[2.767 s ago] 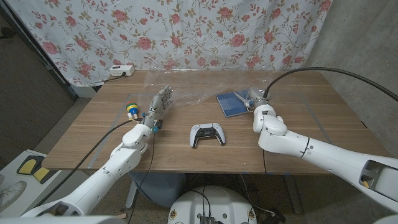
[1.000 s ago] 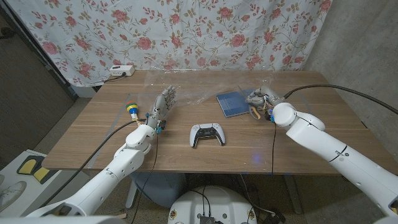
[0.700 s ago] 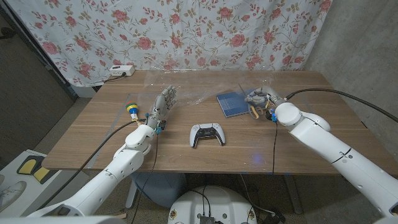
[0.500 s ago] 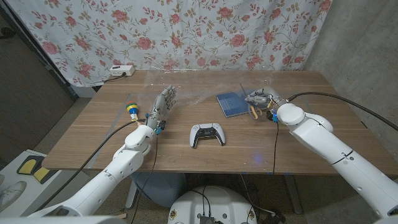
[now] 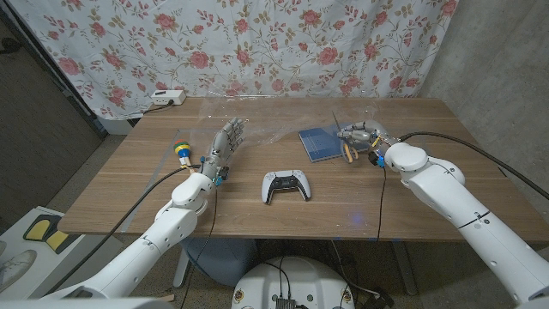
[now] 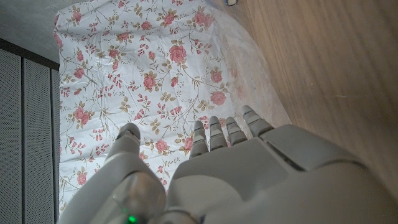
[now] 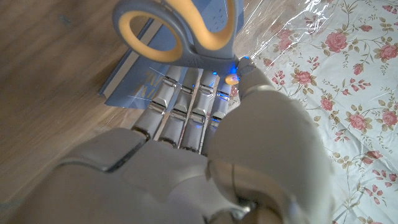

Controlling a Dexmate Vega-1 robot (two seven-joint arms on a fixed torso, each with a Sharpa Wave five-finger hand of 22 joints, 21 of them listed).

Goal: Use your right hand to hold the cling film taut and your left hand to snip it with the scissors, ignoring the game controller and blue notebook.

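Already the right hand (image 5: 357, 136) grips the scissors (image 7: 180, 31), its fingers (image 7: 186, 93) curled under the grey-and-yellow handle beside the blue notebook (image 5: 316, 142) at the table's far right. Clear cling film (image 5: 270, 127) lies crumpled along the far side of the table (image 5: 129, 184), glinting, nearly invisible. It looks weightless, soft and clingy, likely to bunch unless pinched at a free edge. Fingers apart and level, the left hand (image 5: 222, 146) holds nothing, just short of the film.
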